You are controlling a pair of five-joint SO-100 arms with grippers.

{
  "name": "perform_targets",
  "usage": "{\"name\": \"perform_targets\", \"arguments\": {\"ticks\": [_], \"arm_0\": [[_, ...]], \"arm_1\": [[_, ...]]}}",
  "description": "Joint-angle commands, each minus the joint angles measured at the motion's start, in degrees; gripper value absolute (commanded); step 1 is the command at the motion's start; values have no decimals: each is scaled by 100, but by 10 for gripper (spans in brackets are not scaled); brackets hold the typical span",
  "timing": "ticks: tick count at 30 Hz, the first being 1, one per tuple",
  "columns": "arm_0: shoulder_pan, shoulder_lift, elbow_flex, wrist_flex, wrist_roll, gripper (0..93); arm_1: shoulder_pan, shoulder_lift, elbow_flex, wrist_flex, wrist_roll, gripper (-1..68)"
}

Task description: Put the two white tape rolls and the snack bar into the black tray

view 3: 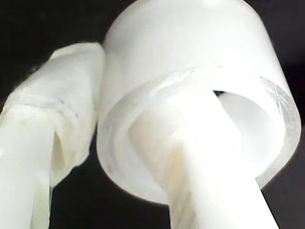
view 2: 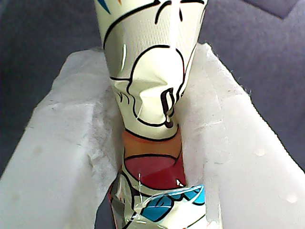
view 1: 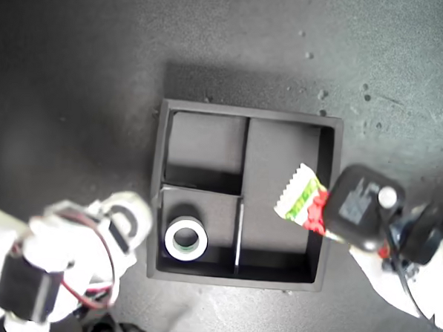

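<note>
The snack bar (view 2: 147, 76), white with cartoon pictures, is pinched between the white padded fingers (view 2: 62, 148) of my first gripper (view 2: 152, 143). In the exterior view the snack bar (view 1: 303, 198) hangs over the long section of the black tray (view 1: 246, 111), near its wall on the exterior view's right, with my first gripper (view 1: 325, 216) shut on it. One white tape roll (view 1: 186, 238) lies in a small section of the tray. My second gripper (view 3: 124, 143) is shut on the other white tape roll (view 3: 190, 43), one finger through its hole. That roll (view 1: 131, 222) is just outside the tray wall on the exterior view's left.
The tray stands on a dark, speckled table (view 1: 78, 69). The second arm's white body and red wires (view 1: 89, 278) fill the exterior view's lower left corner. The first arm's black motor housing (view 1: 364, 207) sits beside the tray wall on the exterior view's right.
</note>
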Motion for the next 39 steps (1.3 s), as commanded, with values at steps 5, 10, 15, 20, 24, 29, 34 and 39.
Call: {"name": "perform_targets", "arguments": {"ticks": [5,10,15,20,24,29,34,39], "arm_0": [[-589,-1222,-1767,281,782,1],[-870,-2303,-2927,360,1063,1],[-1107,-2391,-2347,360,1178,1],[-1046,-2566,-2145,360,1204,1],[-1011,-2971,-2619,360,1371,1],[-1046,-3252,-3032,369,1503,1],[-1046,-3437,-3103,369,1397,1],[-976,-3507,-3243,378,1143,1]], "arm_1": [[97,79,-141,835,237,-7],[299,105,-149,844,782,-5],[246,105,-193,870,1362,-6],[176,35,0,844,1547,-7],[589,35,229,316,-1292,-7],[773,35,79,-686,-5493,-7],[835,35,-466,-905,-8815,-7],[844,26,-413,-1354,-11127,-6]]}}
